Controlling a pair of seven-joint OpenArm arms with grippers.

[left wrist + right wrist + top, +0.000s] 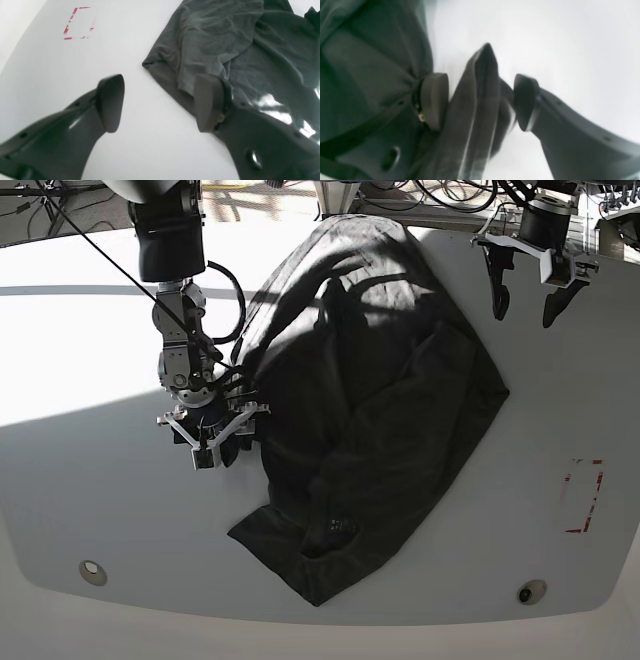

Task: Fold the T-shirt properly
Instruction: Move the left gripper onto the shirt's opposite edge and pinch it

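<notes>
T-shirt (370, 410): dark charcoal, rumpled, spread over the middle of the white table (90, 510), between the two grippers; one edge reaches the right gripper, the left gripper hangs apart from it.
Right gripper (480, 102): low at the shirt's edge, a raised fold of cloth standing between its jaws; the jaws look only part-way in and I cannot tell whether they have bitten yet.
Left gripper (157, 102): released, jaws wide, nothing between them; in its own view one finger overlaps the cloth's edge and the other hangs over bare table.
Step in hand: judged to be securing an edge of the shirt on the right gripper's side.
Doing it well: pinch the whole fold deep between the pads, not only its crest; lift gently so the layers do not slip; bring the left gripper to a matching edge before pulling the cloth flat.
Long axis: runs diagonally, from the far end between the arms toward the near corner, slanting toward the right gripper's side.
Pointing: collar and hem cannot be told apart under the wrinkles.
Red tape mark (77, 23): beyond the left gripper, well away from the cloth.
</notes>
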